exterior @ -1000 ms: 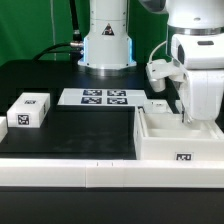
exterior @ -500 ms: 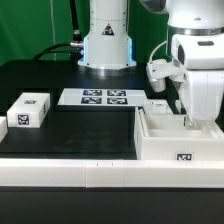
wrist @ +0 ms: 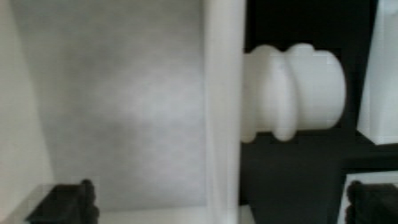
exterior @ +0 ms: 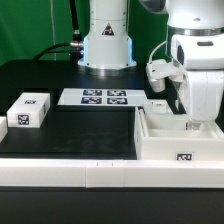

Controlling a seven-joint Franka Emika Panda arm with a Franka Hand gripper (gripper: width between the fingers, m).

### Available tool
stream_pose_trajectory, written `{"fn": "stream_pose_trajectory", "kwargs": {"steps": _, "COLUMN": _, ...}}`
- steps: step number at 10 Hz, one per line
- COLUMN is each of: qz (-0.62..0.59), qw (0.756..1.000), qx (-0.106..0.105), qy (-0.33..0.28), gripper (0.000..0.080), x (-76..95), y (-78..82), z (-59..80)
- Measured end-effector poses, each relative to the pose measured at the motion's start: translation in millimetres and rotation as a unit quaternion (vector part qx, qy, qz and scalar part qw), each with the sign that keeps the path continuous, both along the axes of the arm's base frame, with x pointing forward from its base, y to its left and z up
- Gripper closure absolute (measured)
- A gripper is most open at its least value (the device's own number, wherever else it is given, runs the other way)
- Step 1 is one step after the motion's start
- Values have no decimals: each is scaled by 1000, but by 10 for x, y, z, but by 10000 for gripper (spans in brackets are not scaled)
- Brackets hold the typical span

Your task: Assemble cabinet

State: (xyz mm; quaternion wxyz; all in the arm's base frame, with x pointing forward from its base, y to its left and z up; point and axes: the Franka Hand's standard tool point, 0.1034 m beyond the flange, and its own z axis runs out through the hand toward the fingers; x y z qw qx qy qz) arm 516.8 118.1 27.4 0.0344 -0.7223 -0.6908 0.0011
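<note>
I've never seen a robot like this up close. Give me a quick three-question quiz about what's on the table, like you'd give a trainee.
1. True or false: the small tagged block sits apart from the cabinet, toward the exterior view's left.
2. How many tags does the marker board carry? A two, B four, C six.
3. In the wrist view, is the gripper open or shut?
Key: 1 true; 2 B; 3 open.
</note>
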Motion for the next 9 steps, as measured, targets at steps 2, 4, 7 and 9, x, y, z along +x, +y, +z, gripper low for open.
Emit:
{"fn": "stream_pose_trajectory", "kwargs": {"steps": 2, "qz": -1, "qw": 1000, "qx": 0, "qy": 0, "gripper": 3, "x": -2, "y": -6, "z": -5}}
{"fn": "stream_pose_trajectory", "kwargs": {"steps": 4, "qz": -1, "qw": 1000, "qx": 0, "qy": 0, "gripper": 2, "x": -2, "y": -6, "z": -4}}
{"fn": "stream_pose_trajectory", "kwargs": {"steps": 7, "qz": -3, "qw": 1000, "qx": -5, "qy": -17, "gripper": 2, "x": -71, "y": 2, "z": 298}}
{"fn": "stream_pose_trajectory", "kwargs": {"steps": 9, "qz": -8, "qw": 999, "qx": 1, "qy": -37, "gripper": 2, "x": -260, "y": 130, "z": 439}}
